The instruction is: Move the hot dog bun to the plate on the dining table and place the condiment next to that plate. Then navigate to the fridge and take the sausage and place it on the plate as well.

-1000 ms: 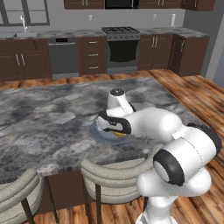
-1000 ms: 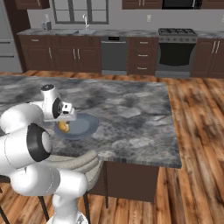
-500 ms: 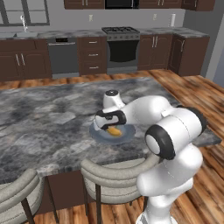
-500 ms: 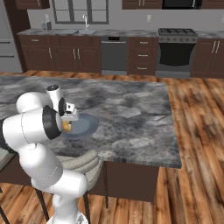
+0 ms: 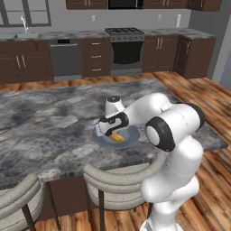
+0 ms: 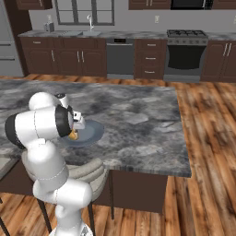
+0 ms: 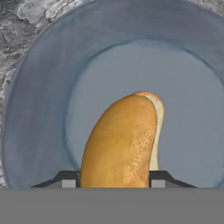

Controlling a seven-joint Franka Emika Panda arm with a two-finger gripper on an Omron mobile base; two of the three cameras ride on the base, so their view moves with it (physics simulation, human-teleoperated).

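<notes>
Golden hot dog bun (image 7: pixel 120 142) — clamped in gripper (image 7: pixel 114 177) | over greyish-blue plate (image 7: pixel 39 109)

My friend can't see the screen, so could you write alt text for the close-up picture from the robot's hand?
A golden-tan hot dog bun sits between the two dark tips of the gripper, directly over a round greyish-blue plate. A sliver of grey marbled table top shows past the plate's rim.
</notes>
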